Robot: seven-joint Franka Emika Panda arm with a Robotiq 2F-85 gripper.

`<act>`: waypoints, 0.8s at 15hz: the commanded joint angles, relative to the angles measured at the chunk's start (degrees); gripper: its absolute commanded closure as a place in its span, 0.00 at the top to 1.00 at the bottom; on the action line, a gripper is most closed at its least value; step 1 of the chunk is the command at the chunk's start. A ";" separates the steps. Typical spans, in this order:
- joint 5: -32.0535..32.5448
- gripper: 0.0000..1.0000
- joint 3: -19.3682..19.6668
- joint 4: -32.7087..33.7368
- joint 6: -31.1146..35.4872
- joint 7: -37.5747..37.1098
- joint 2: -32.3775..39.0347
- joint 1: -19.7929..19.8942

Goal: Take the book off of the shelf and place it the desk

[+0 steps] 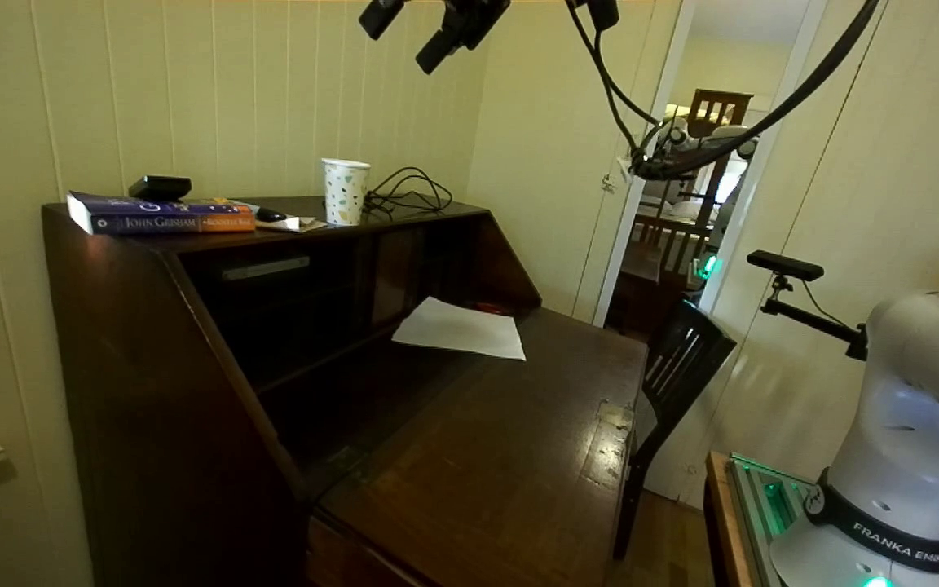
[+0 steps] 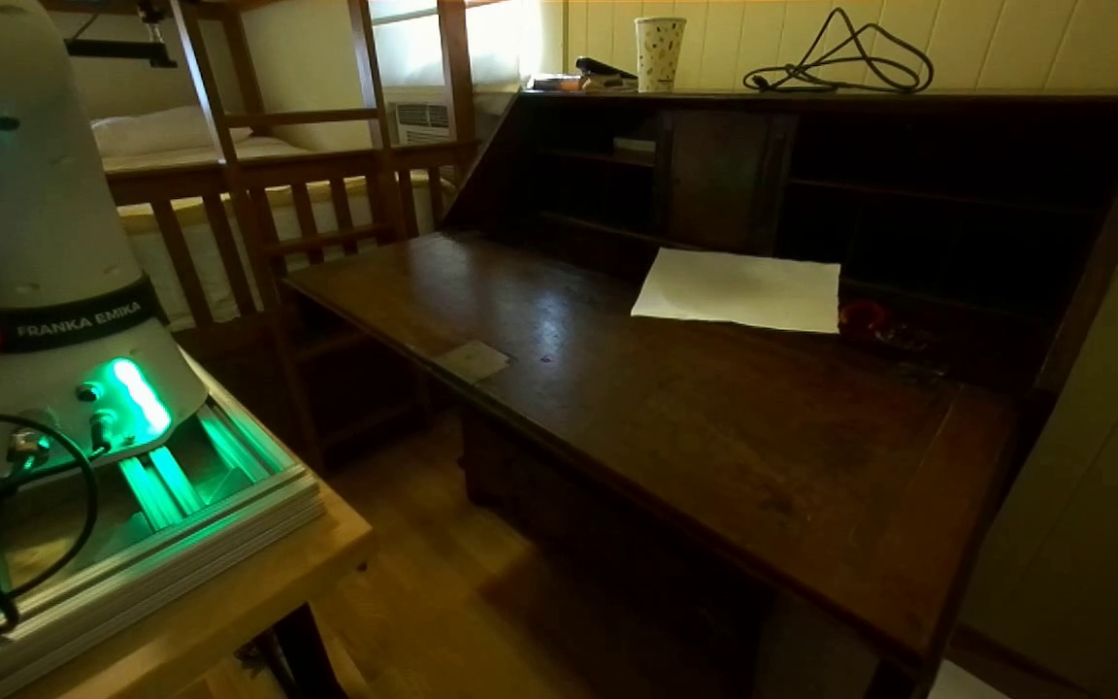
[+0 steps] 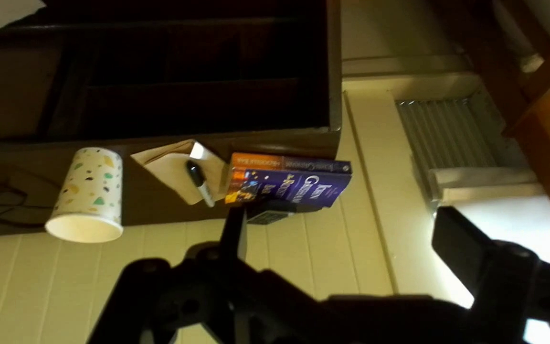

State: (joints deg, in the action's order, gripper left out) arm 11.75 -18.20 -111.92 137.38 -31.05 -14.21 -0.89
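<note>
The speckled paper cup [image 1: 346, 194] stands upright on the shelf [image 1: 294, 204]. The John Grisham paperback [image 1: 172, 218] lies flat on the same shelf, left of the cup in an exterior view. A marker [image 3: 201, 184] rests on tan folded paper [image 3: 167, 167], on that same side, nearer the cup. A looped black cable [image 2: 802, 76] lies right of the cup in both exterior views. The white paper sheet [image 1: 463, 328] lies on the bench [image 1: 478, 440], lower than the cup. The fingers [image 3: 456, 248] are released, spread wide apart, and positioned higher than the cup.
</note>
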 commanded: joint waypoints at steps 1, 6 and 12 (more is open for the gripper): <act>15.87 1.00 -4.07 8.30 1.76 -11.68 6.91 6.24; 38.72 1.00 -11.09 24.02 -6.45 -26.46 19.23 12.00; 39.97 1.00 2.36 40.64 -26.56 -34.08 35.03 -9.70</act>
State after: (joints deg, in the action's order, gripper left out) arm 54.04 -19.59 -82.24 118.00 -63.54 11.96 -3.41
